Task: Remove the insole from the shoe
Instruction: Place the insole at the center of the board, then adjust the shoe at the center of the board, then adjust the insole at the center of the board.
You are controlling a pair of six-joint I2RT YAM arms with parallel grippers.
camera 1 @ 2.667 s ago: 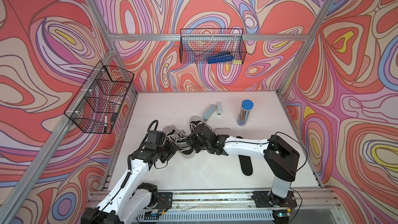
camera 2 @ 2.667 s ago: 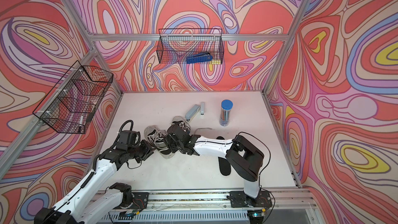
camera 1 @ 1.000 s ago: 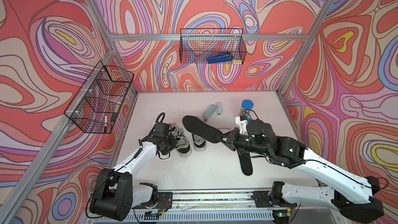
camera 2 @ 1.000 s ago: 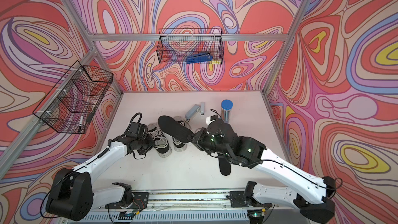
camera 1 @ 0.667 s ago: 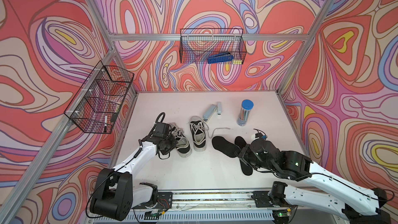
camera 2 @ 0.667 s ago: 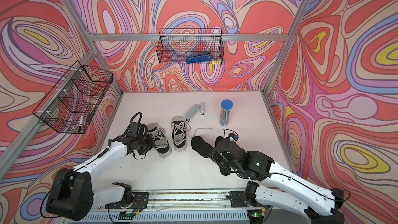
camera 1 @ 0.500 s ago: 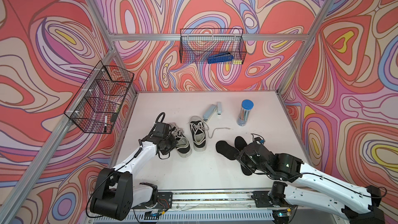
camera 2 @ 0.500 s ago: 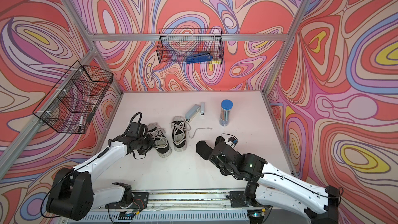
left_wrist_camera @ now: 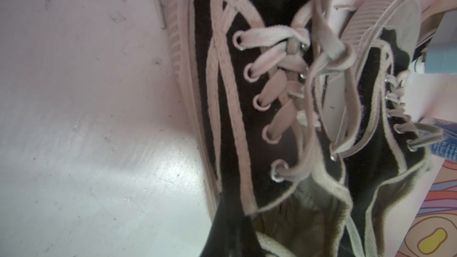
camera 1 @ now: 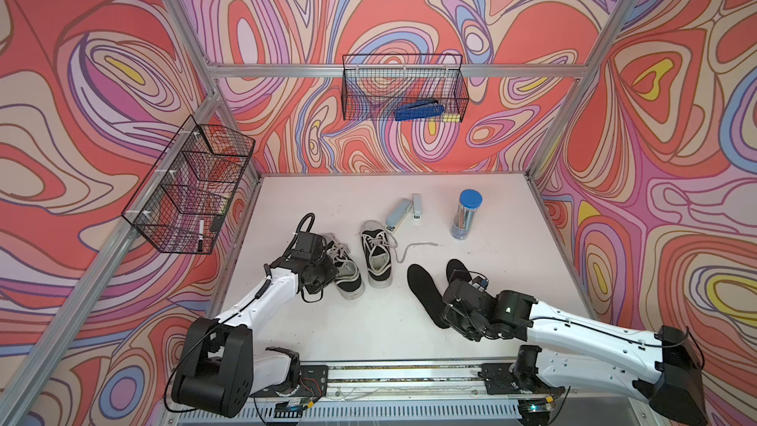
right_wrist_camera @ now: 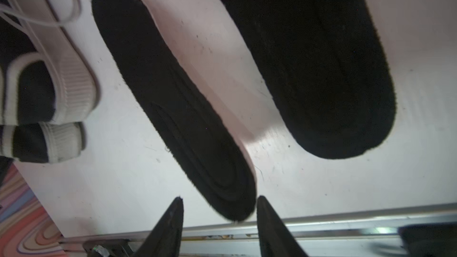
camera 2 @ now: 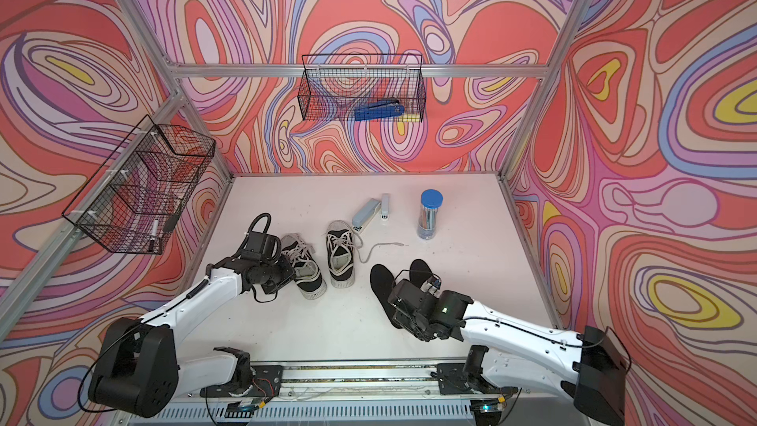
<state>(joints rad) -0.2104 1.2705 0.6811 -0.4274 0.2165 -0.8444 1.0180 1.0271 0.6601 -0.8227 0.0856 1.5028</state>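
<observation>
The insole (camera 1: 424, 293) is already out of the shoe. It lies flat on the tabletop (camera 1: 348, 333), to the right of the pair. A second insole (camera 1: 456, 270) lies just beside it, with a narrow strip of bare surface between them. The right fingers (right_wrist_camera: 170, 223) stand open, one on each side of the near end of the insole, and they hold nothing. The left fingers (camera 1: 325, 280) are closed at the heel opening of the left shoe (camera 1: 346, 274). Whether they really pinch the canvas, I cannot tell from here.

I judge the step in hand to be the release and the retreat. To do it well, the right arm should rise straight up with the fingers kept wide. A sideways move could drag the insole against its neighbour or toward the front rail, which is near. After that the left side may let the shoe go.

Both insoles are thin, black and long with rounded ends. Their surface looks like felt, with a fuzzy edge that could cling to a fingertip, and pressed contour lines show at the near end. I think they bend easily. The shoes are black canvas with pale stitched binding, flat laces through metal eyelets and a ribbed rubber band around the sole. One loose lace (camera 1: 413, 245) of the right shoe (camera 1: 376, 256) trails toward the insoles. The tabletop is pale, smooth and a little scuffed.
</observation>
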